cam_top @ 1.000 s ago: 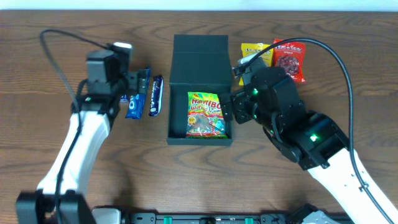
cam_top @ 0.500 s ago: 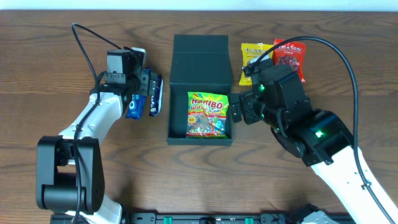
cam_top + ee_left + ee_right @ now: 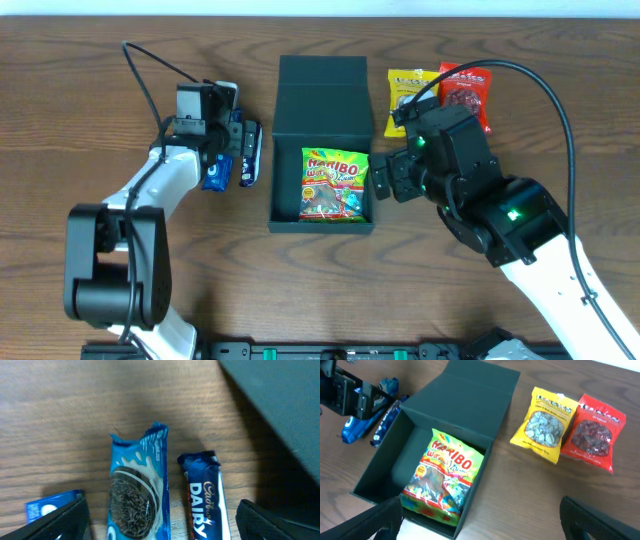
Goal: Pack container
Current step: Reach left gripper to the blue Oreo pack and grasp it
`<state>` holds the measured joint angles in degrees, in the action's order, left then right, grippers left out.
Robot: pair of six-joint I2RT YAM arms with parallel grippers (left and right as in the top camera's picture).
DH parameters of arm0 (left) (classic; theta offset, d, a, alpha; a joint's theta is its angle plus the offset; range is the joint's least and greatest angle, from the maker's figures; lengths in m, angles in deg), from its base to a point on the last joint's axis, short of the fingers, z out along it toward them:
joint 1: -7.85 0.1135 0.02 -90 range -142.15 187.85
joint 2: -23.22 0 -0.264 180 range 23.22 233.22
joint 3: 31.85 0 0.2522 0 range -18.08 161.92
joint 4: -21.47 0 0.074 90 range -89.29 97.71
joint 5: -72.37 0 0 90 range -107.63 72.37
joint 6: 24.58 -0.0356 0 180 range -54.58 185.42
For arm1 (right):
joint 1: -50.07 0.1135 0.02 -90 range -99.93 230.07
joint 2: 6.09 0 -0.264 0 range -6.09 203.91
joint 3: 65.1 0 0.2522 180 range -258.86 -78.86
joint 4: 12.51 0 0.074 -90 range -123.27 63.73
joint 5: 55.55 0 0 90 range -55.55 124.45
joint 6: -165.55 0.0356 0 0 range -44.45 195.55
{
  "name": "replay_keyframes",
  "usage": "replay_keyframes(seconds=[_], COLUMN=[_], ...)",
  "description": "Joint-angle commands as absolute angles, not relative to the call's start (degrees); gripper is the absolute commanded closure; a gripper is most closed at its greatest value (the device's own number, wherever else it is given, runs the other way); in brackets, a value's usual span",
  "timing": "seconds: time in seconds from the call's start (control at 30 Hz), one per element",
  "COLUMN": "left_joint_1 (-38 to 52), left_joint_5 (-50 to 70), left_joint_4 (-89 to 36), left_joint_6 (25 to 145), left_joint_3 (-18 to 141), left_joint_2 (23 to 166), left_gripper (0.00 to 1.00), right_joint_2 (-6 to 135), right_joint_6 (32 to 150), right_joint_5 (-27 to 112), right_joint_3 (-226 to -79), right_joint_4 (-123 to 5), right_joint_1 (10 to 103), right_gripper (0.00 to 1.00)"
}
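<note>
The dark teal container [image 3: 284, 140] stands open at the table's middle, its flap lid [image 3: 322, 80] lying back. A Haribo bag [image 3: 334, 183] lies inside it and also shows in the right wrist view [image 3: 442, 475]. My left gripper [image 3: 230, 138] is open and hovers over an Oreo pack [image 3: 137, 495] and a Dairy Milk bar [image 3: 205, 495] left of the container; both lie between its fingers [image 3: 65, 520]. My right gripper [image 3: 387, 180] is open and empty, just right of the container. A yellow snack pack [image 3: 545, 425] and a red one [image 3: 592, 432] lie behind it.
A second blue Oreo pack [image 3: 50, 507] lies at the left finger. The container's wall [image 3: 285, 405] is close on the right of the bars. In the overhead view the yellow pack [image 3: 410, 95] and red pack [image 3: 465, 92] sit at the back right.
My left gripper has swung right and back to hover over the Oreo and Dairy Milk bars. My right gripper has shifted slightly right, away from the container. The Haribo bag has not moved.
</note>
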<state>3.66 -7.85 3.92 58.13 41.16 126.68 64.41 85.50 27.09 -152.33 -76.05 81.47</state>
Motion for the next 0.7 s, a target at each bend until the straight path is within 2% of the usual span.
replay_keyframes(seconds=[0.0,0.17,0.23,0.33,0.47,0.6,0.67], left_joint_1=[3.75,3.79,3.88,4.34,5.63,6.06,6.04], left_joint_5=[-10.6,-11.26,-12.46,-13.18,-13.12,-11.94,-11.57], left_joint_4=[4.88,6.72,7.31,8.03,8.05,8.05,8.16], left_joint_6=[59.5,59.48,59.46,59.46,59.46,59.46,59.46], left_joint_3=[42.49,42.49,42.49,42.49,42.49,42.49,42.49], left_joint_2=[129.31,130.75,130.81,130.81,130.97,131.71,132.06], left_gripper=[0.05,0.04,0.0,0.13,0.23,0.25,0.3], right_joint_2=[64.44,64.44,64.44,64.44,64.44,64.44,64.44], right_joint_6=[84.67,84.67,84.67,84.67,84.67,84.67,84.67], right_joint_5=[26.74,26.74,26.74,26.74,26.74,26.74,26.74], right_joint_3=[-152.99,-152.99,-152.99,-152.99,-152.99,-152.99,-152.99], right_joint_4=[-76.44,-76.42,-76.44,-76.44,-76.42,-76.44,-76.42], right_joint_1=[81.01,81.01,81.01,81.01,81.01,81.01,81.01], right_gripper=[0.01,0.01,0.01,0.01,0.01,0.01,0.01])
